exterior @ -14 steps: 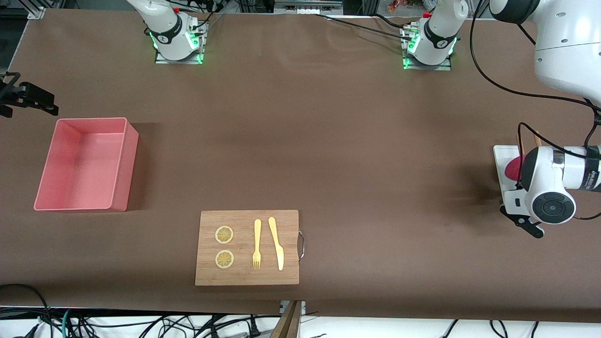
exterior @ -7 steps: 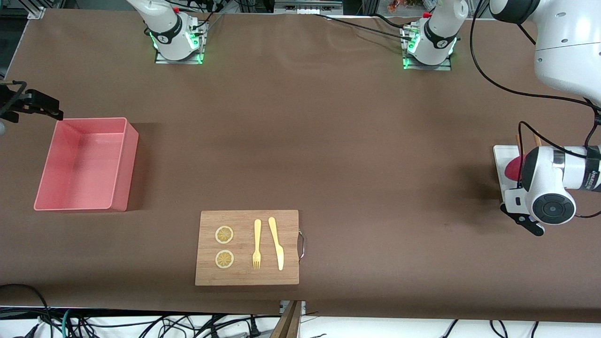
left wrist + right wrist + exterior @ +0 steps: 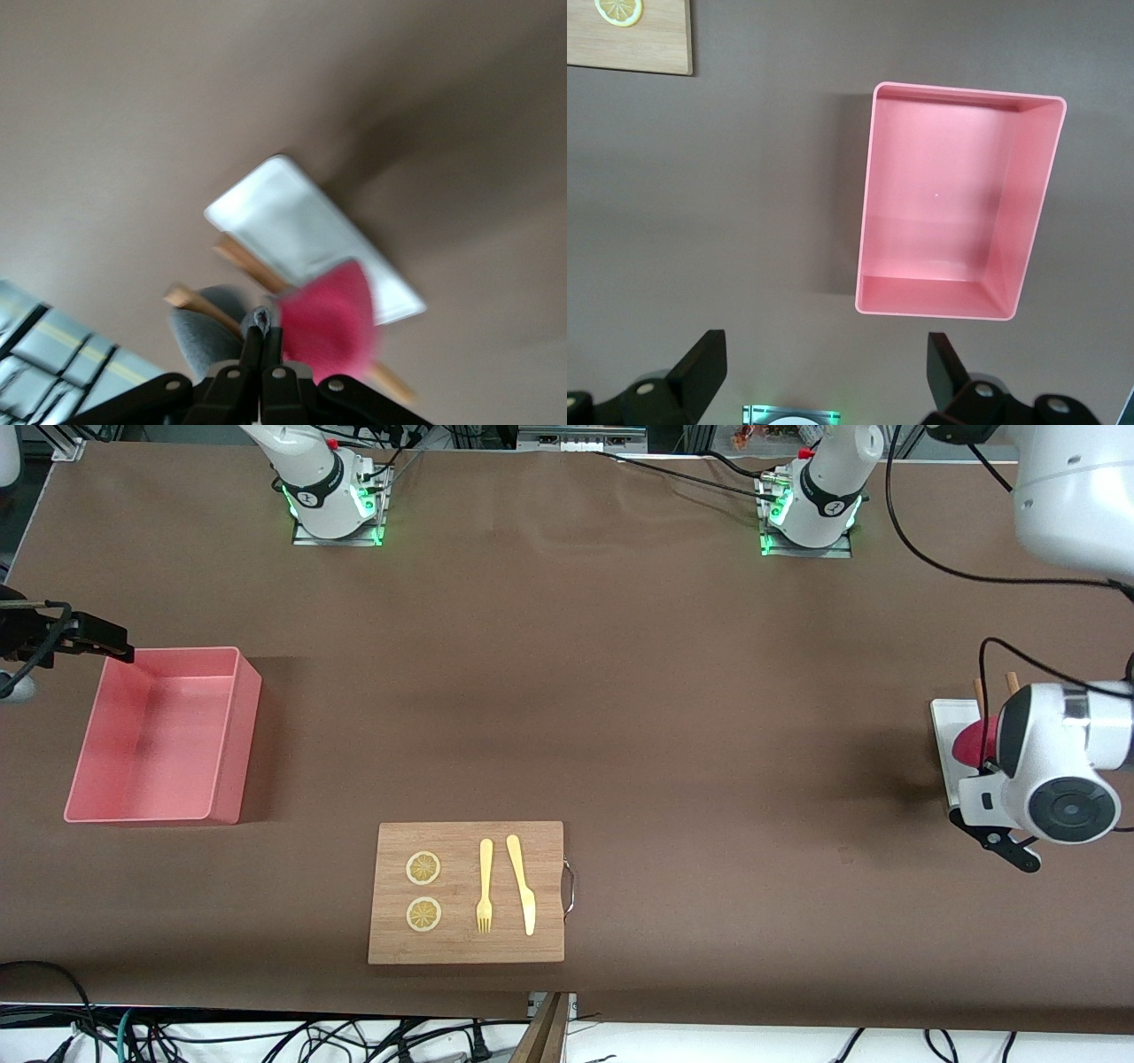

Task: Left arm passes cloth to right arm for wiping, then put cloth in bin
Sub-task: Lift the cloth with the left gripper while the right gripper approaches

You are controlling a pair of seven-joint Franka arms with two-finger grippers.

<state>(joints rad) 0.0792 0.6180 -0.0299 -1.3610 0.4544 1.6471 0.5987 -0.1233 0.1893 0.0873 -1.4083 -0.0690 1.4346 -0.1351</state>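
The left gripper (image 3: 262, 341) is pinching the cloth (image 3: 326, 320) shut-fingered above the white tray (image 3: 944, 731), while the right gripper (image 3: 824, 376) is hanging wide open and empty beside the bin (image 3: 159, 735), leaving handover, wiping and binning undone.

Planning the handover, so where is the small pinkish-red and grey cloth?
The cloth is pinched in the left gripper, over the flat white tray at the left arm's end of the table.

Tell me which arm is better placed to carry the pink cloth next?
Left. The left gripper is shut on the cloth above the white tray; the right gripper hangs open over the table beside the bin.
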